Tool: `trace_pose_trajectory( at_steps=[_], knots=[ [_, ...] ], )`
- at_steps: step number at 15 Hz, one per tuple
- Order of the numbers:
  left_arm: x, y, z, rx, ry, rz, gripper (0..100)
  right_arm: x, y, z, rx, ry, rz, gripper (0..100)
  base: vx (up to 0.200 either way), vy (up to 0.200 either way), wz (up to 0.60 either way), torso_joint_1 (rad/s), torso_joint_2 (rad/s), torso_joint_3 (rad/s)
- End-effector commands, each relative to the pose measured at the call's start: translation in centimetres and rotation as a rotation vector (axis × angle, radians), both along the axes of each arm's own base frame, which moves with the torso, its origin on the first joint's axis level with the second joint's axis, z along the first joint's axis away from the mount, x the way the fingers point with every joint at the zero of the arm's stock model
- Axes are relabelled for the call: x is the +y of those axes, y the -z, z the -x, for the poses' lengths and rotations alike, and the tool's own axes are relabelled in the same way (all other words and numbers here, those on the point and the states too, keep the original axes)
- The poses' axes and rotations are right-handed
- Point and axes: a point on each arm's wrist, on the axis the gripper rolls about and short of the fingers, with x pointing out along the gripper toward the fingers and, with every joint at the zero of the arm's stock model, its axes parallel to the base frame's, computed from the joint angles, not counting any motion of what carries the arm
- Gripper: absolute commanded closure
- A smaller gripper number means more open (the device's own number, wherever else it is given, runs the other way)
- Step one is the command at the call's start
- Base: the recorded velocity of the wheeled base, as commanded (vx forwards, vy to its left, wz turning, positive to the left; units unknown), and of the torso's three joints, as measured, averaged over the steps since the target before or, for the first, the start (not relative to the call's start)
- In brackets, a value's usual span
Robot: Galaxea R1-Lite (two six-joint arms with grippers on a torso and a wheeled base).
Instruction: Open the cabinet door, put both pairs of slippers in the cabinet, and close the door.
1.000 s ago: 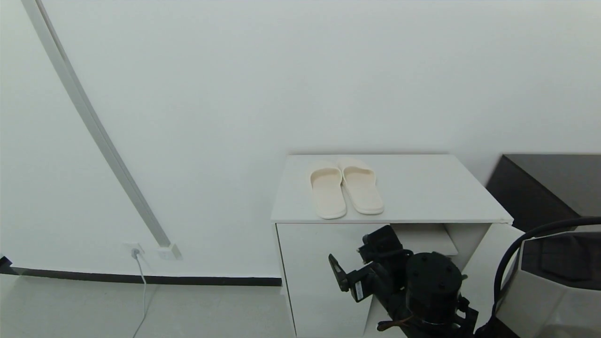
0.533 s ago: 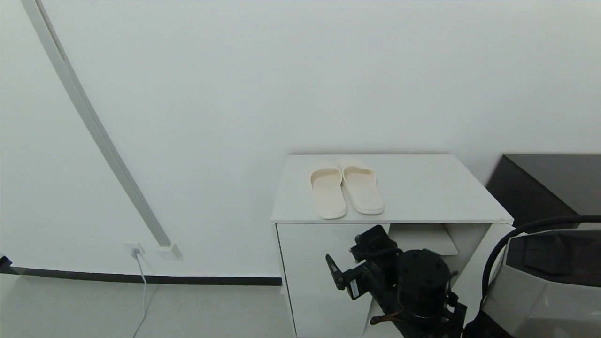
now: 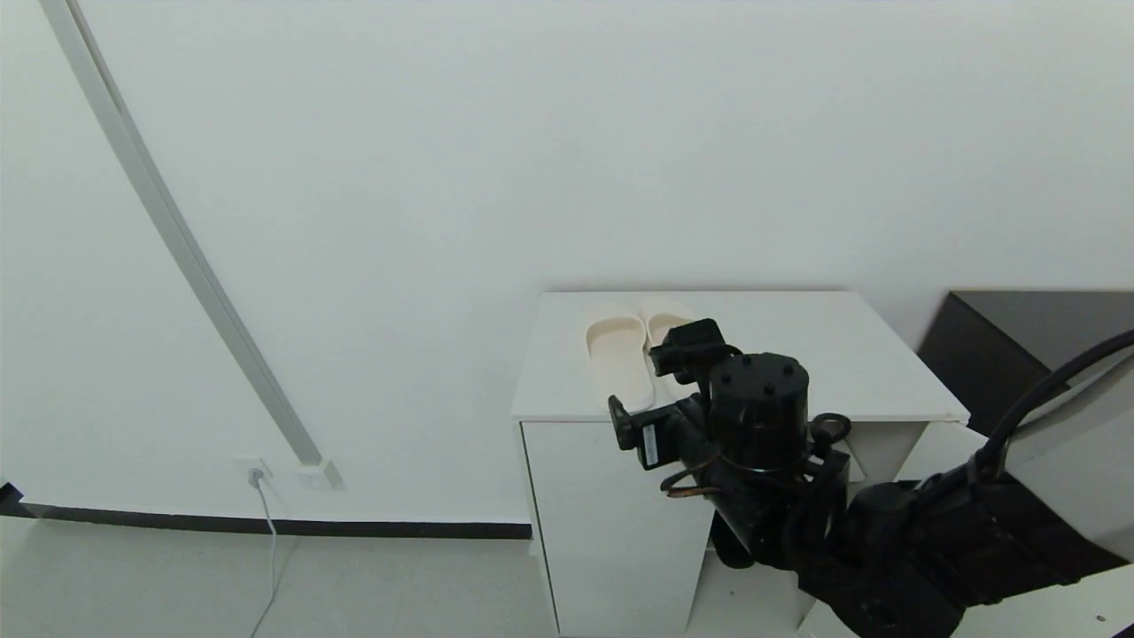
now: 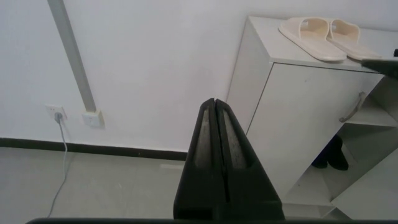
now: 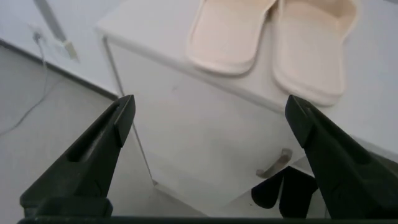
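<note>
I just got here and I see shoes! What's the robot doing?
The robot is tidying slippers into the white cabinet. Its right claw is open, aimed at the cream slippers on the cabinet top. One cabinet side stands open, with something dark, likely the other pair, inside. The left claw is shut and empty.

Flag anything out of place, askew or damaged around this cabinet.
Nothing looks spilled or damaged. The cream slippers lie neatly side by side, but on top of the cabinet rather than inside. One side stands open, with what looks like a dark pair inside, below a shelf.
</note>
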Motion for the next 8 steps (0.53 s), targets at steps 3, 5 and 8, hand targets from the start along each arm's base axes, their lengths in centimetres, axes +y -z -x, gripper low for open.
trace_pose_trajectory(
  at_steps=[3, 5, 8],
  knots=[
    [0.00, 0.00, 0.00, 0.000, -0.001, 0.000, 100, 0.06, -1.78, -0.58, 0.124, 0.054, -0.084, 0, 0.000, 0.000, 0.00, 0.000, 0.00, 0.000],
    [0.00, 0.00, 0.00, 0.000, 0.001, -0.001, 100, 0.14, -1.91, -0.67, 0.146, 0.072, -0.095, 0, 0.000, 0.000, 0.00, 0.000, 0.00, 0.000],
    [-0.01, 0.00, 0.00, 0.000, 0.004, -0.001, 100, 0.14, -1.60, -0.68, 0.152, 0.074, -0.092, 0, 0.133, 0.000, 0.00, 0.002, 0.00, 0.002]
  ],
)
